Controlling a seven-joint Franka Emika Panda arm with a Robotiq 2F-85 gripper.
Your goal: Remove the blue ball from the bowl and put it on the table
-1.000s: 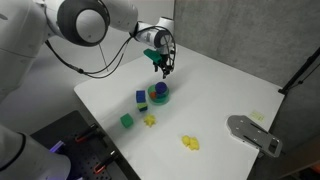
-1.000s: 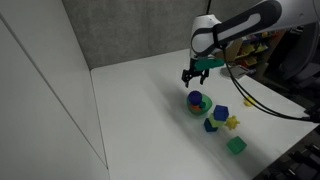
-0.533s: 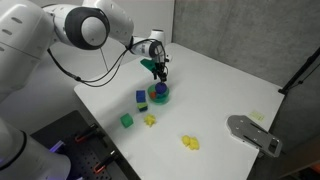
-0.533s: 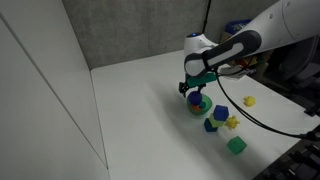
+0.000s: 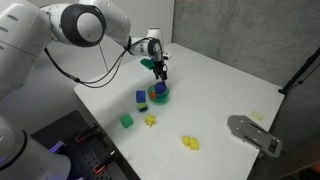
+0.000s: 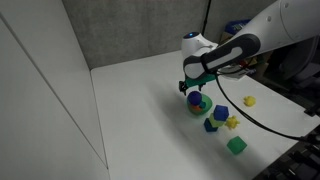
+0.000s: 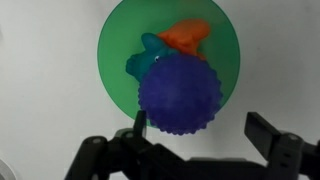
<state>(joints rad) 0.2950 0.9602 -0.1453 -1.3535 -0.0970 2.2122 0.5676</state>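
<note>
Directly over the blue ball [image 7: 180, 95], claw [image 7: 201, 124] spread (bare table [image 7: 40, 60] around bowl [image 7: 115, 55])

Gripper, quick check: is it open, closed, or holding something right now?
Gripper: open, holding nothing, poised over the blue ball in the bowl.

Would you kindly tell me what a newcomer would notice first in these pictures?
In the wrist view, a knobbly blue ball sits in the green bowl, beside an orange piece. The open hand hangs right above it. In an exterior view, small coloured blocks lie scattered on the white table nearby.
</note>
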